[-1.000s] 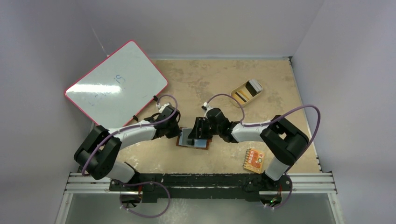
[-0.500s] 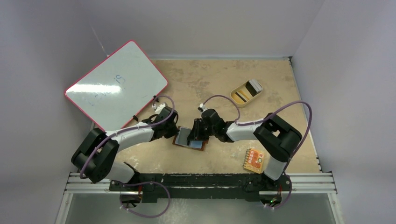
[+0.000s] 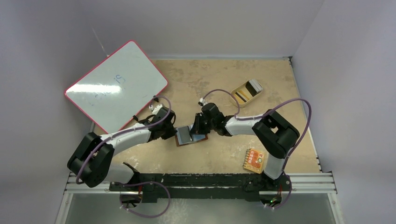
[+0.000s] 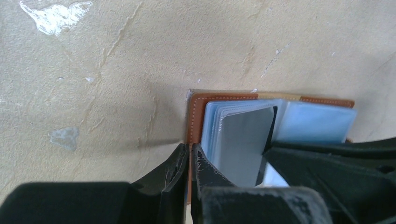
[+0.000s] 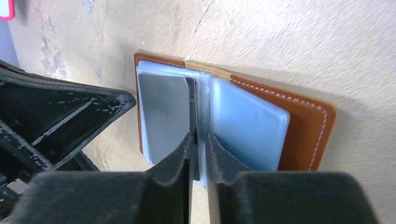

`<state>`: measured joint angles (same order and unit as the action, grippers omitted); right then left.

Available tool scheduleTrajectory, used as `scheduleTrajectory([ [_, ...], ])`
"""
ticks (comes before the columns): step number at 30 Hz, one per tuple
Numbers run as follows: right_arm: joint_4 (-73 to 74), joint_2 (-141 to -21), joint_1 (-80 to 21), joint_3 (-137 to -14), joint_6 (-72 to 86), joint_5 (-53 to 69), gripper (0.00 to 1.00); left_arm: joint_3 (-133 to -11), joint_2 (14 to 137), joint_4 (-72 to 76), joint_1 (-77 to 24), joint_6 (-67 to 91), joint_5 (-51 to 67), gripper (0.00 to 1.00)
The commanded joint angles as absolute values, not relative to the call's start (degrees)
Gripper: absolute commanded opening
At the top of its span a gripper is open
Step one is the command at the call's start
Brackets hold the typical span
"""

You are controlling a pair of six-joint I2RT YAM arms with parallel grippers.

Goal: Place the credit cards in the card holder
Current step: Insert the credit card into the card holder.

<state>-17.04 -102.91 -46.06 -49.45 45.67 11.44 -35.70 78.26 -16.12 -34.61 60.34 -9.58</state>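
My left gripper (image 4: 190,156) is clenched on the brown edge of the wallet (image 5: 303,130), just 7 o'clock of centre on the table (image 3: 210,74). My right gripper (image 5: 199,140) pinches a thin leaf (image 5: 191,102) edge-on; card or pocket, I can't tell.

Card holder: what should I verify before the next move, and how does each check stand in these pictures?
1. The card holder lies open and flat on the table: ok.
2. The left pincer is shut on the card holder's brown edge, pinning it: ok.
3. The right pincer is closed on a thin leaf standing at the holder's middle: ok.
4. That thin leaf is a credit card and not a clear pocket: cannot tell.
5. A card is fully seated inside a pocket: cannot tell.
6. The two pincers are apart from each other: ok.
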Motion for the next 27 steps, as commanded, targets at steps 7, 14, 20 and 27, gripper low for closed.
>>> scheduleTrajectory([
  [7,-13.1,-97.9,-44.8,-51.3,40.5,11.2,0.32,-37.0,72.0,-15.9,-33.9,59.0,-4.0,0.13],
  [14,-14.7,-97.6,-45.0,-49.5,42.0,12.2,0.33,-34.0,72.7,-10.5,-33.9,60.0,2.2,0.07],
  [20,-14.4,-98.4,-45.0,-49.1,42.3,11.2,0.38,-30.5,74.8,-5.6,-33.9,61.0,4.0,0.02],
  [27,-17.2,-99.5,-46.4,-48.6,43.7,13.7,0.32,-28.7,79.6,-1.8,-33.9,62.4,5.6,0.00],
])
